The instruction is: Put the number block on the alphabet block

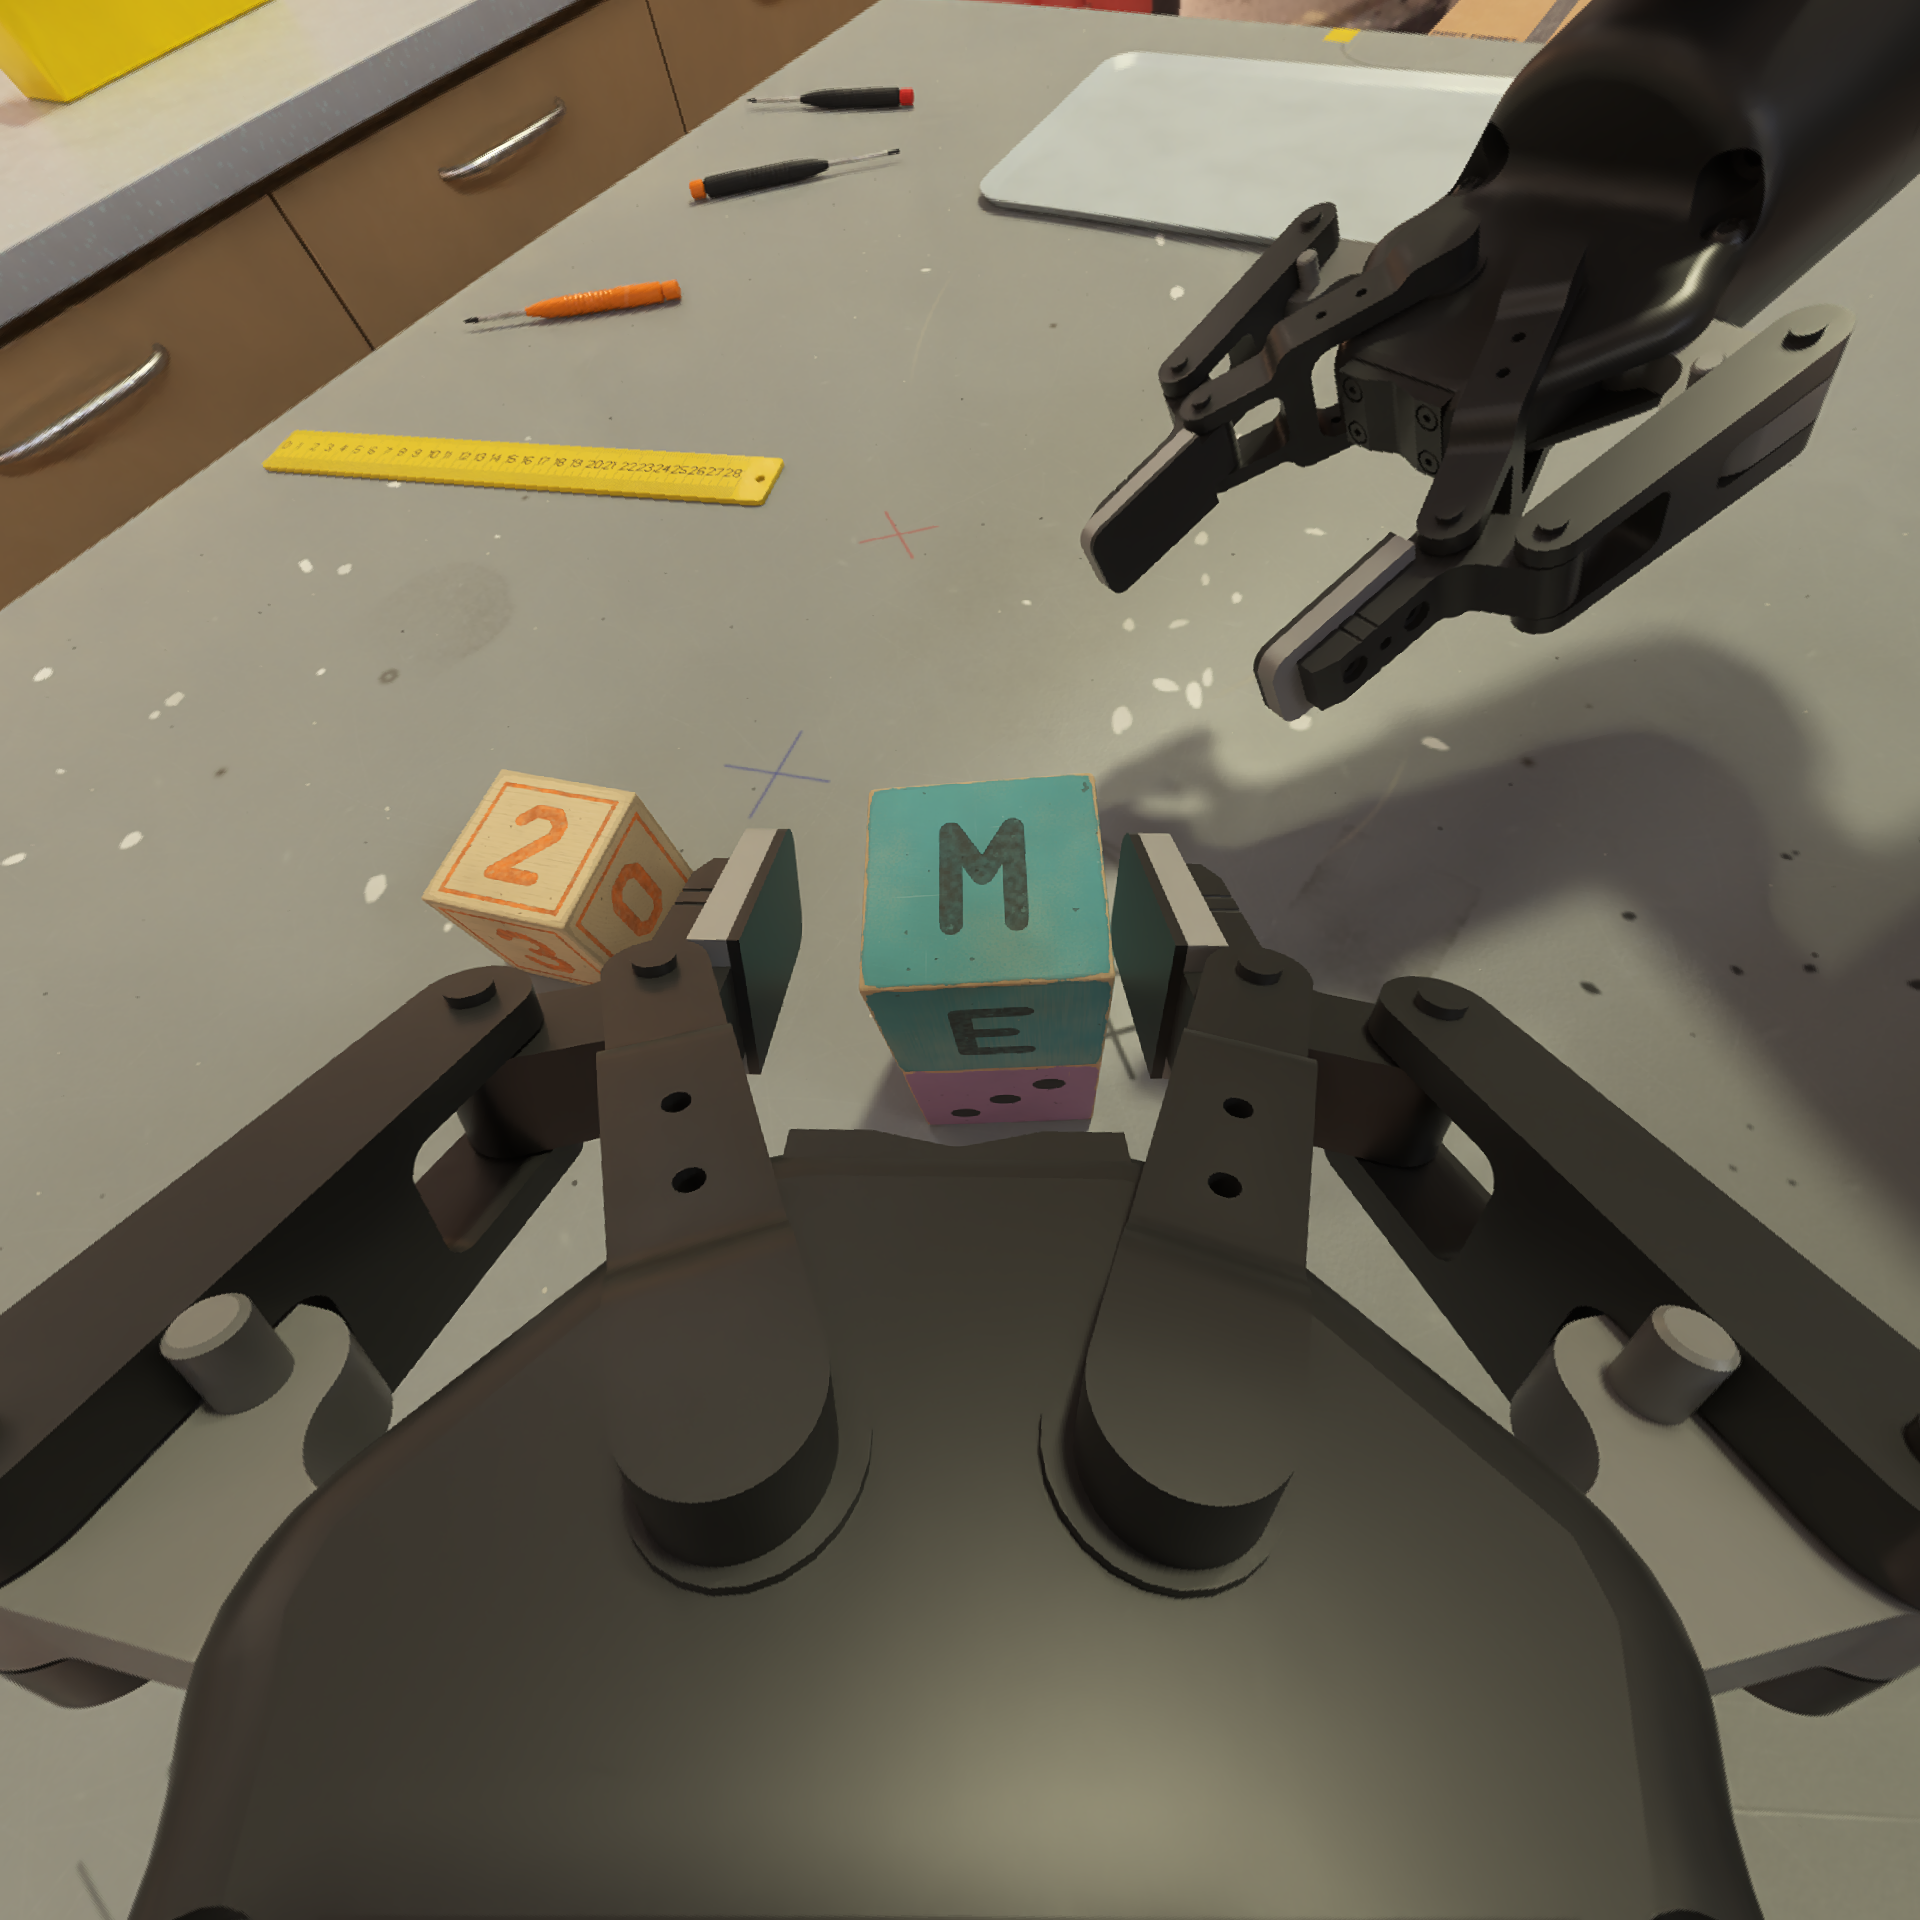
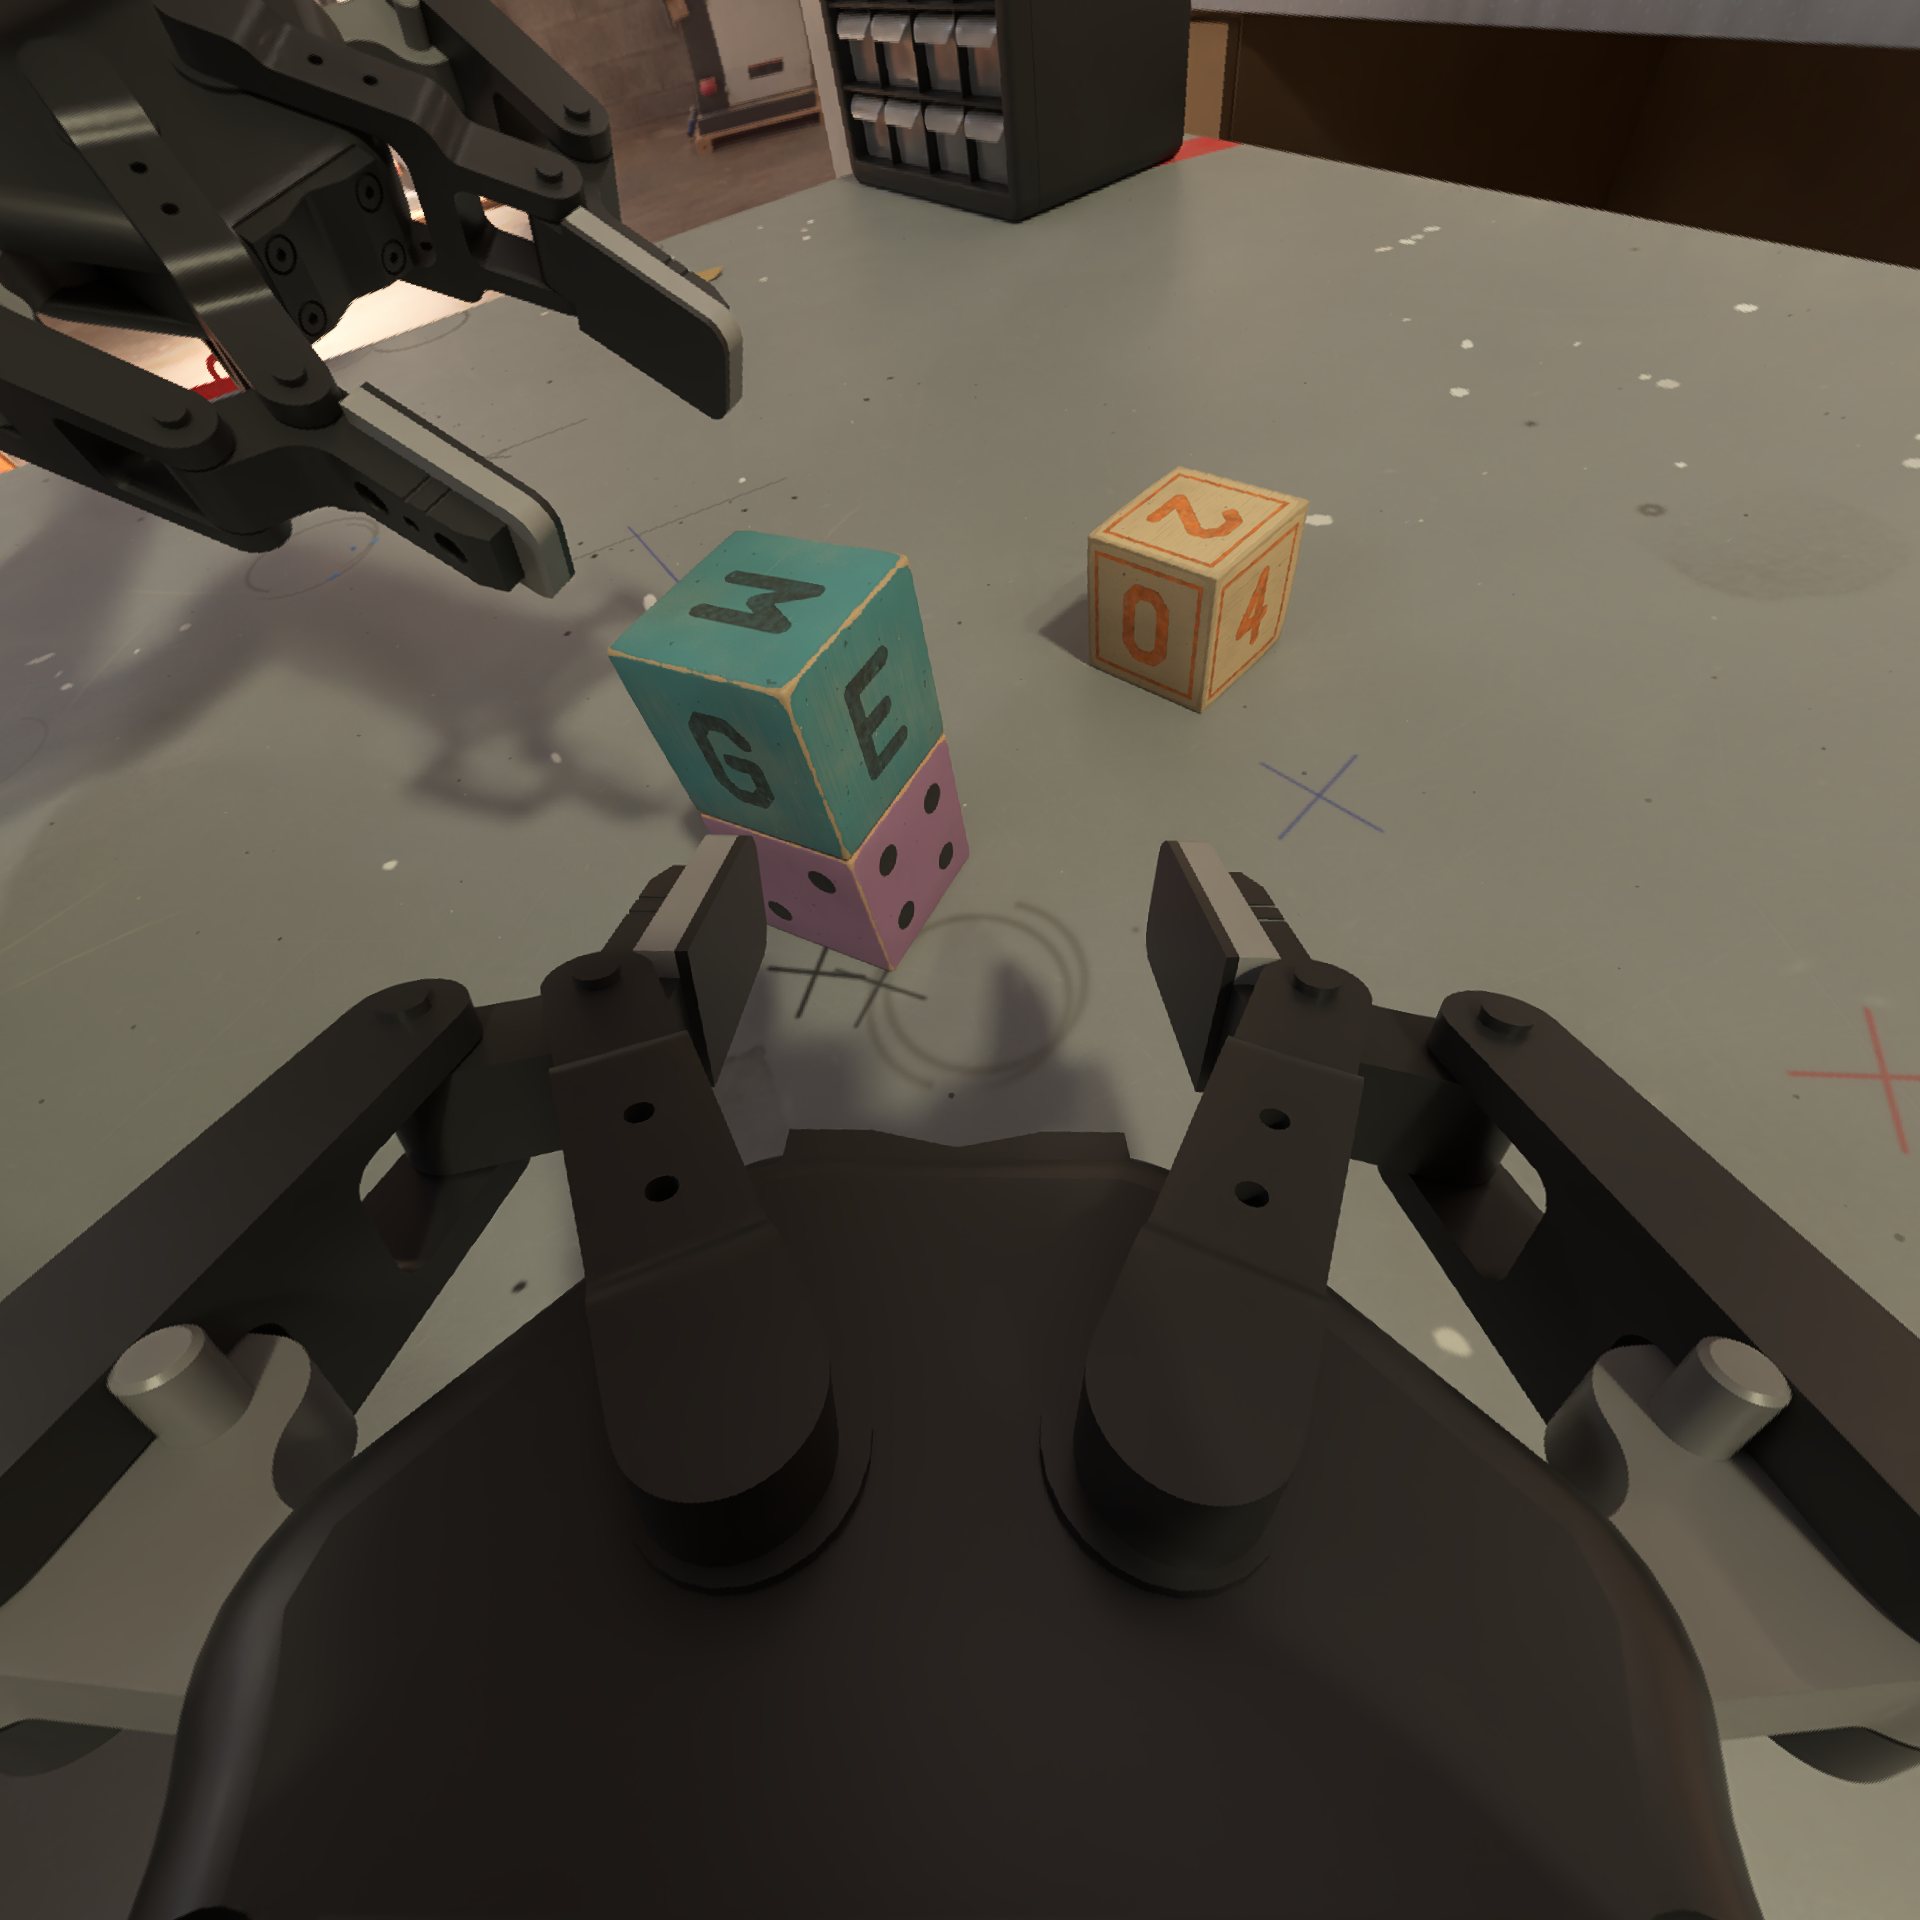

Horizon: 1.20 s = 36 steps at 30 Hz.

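Note:
A teal alphabet block (image 1: 982, 883) stands on a pink dice block (image 1: 1003, 1096) on the grey table (image 1: 312, 675). A wooden number block (image 1: 551, 873) with orange digits sits on the table beside the stack, apart from it. My left gripper (image 1: 956, 914) is open and empty. The stack shows between its fingers, with a gap on each side. In the right wrist view the left gripper (image 2: 623, 457) hangs above and to the left of the teal block (image 2: 790, 675), clear of it. My right gripper (image 2: 956, 935) is open and empty, just in front of the pink block (image 2: 873, 883). The number block (image 2: 1195, 592) lies beyond, to the right.
A yellow ruler (image 1: 520, 468), three screwdrivers (image 1: 790, 177) and a white tray (image 1: 1247, 145) lie farther back. Brown cabinet drawers (image 1: 468, 177) run along the left. A black drawer organiser (image 2: 997, 94) stands at the table's far edge. My right gripper (image 1: 1200, 629) hovers at the upper right.

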{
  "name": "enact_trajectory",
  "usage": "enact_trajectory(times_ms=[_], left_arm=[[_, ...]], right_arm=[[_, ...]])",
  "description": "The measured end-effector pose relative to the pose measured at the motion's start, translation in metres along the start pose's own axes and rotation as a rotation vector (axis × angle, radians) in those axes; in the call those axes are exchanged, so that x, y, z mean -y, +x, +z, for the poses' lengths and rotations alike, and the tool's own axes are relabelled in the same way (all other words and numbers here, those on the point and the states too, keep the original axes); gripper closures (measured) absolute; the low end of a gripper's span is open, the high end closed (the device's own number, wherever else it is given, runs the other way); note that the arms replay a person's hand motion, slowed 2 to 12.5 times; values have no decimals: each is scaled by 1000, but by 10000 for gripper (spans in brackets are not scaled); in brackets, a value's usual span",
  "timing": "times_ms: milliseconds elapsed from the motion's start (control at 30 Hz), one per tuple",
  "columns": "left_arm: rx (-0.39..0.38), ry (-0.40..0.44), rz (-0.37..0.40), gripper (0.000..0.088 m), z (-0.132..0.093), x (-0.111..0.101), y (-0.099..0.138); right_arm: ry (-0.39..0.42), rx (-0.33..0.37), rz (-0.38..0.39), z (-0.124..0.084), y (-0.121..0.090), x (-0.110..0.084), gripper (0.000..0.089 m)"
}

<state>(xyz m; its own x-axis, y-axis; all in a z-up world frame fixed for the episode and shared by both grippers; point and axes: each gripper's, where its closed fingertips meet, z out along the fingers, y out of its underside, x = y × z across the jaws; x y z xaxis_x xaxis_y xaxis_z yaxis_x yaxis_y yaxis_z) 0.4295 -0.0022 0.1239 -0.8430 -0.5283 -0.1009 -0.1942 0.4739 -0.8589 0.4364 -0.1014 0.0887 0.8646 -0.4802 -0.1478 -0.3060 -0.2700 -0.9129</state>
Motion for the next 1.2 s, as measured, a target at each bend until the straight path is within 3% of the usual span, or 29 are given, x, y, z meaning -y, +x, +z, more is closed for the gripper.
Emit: enact_trajectory(times_ms=[600, 1200], left_arm=[[-1, 8, -8, 340, 1, 0, 1], [2, 10, -16, 153, 0, 0, 0]], right_arm=[[-41, 5, 2, 4, -1, -8, 237], [-85, -27, 6, 8, 3, -14, 214]])
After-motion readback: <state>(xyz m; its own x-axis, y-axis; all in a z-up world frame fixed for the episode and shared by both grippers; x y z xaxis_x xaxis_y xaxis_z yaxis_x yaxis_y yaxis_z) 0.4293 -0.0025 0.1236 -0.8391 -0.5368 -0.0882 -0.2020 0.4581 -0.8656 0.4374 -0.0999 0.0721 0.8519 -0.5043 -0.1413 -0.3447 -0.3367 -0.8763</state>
